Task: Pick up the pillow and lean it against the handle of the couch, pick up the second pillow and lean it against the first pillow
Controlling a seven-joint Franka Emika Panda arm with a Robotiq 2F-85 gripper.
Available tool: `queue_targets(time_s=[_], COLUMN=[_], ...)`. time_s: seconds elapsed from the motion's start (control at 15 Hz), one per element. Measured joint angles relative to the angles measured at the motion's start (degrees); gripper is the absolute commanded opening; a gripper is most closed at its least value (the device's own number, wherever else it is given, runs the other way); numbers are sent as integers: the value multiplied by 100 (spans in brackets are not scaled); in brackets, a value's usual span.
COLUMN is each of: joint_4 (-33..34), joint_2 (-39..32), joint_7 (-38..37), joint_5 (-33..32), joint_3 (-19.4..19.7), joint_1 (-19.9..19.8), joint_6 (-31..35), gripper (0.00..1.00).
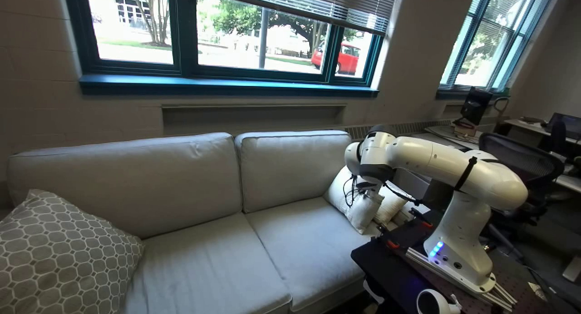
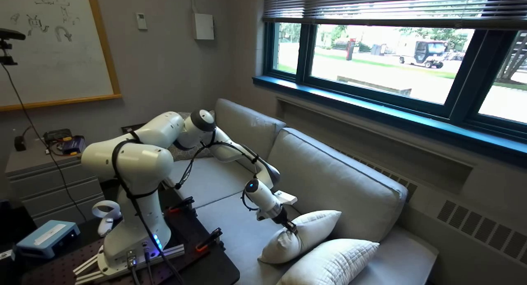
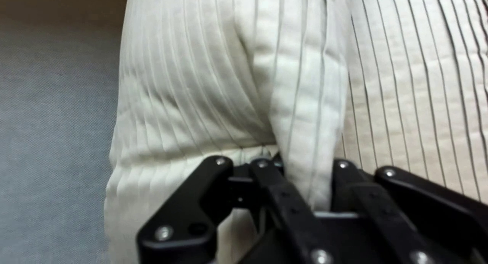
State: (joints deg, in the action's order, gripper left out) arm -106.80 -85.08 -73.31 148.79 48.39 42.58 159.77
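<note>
The couch [image 2: 333,182] looks soft, so anything leaned on it may slump. At lower right in an exterior view, the loose pillow [image 2: 333,263] lies just beside the pinched pillow [image 2: 308,234]; dragging could shove it. The claw [image 2: 292,227] clamps only a fold [image 3: 307,134], which may slip under load.

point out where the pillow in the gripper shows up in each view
In an exterior view: gripped pillow right of centre and slightly low.
In an exterior view: gripped pillow low, just right of centre.
In the wrist view: gripped pillow across the middle, a fold in the gripper.
Shared landmark: the grey couch, in both exterior views and at left in the wrist view.
</note>
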Motion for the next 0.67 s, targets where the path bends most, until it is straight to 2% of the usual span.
queue_targets(time_s=[0.13,0.2,0.27,0.33,0.67], joint_4=[18,35,54,78,209], joint_2=[-2,-2,-2,-1,4], joint_7=[148,243,345,451,874], joint_5=[0,0,0,0,0], joint_3=[-6,4,21,43,168], joint_1=[-183,-281,-370,-458,-728], joint_6=[-15,-29,-50,-81,-115], gripper=[5,36,36,43,81])
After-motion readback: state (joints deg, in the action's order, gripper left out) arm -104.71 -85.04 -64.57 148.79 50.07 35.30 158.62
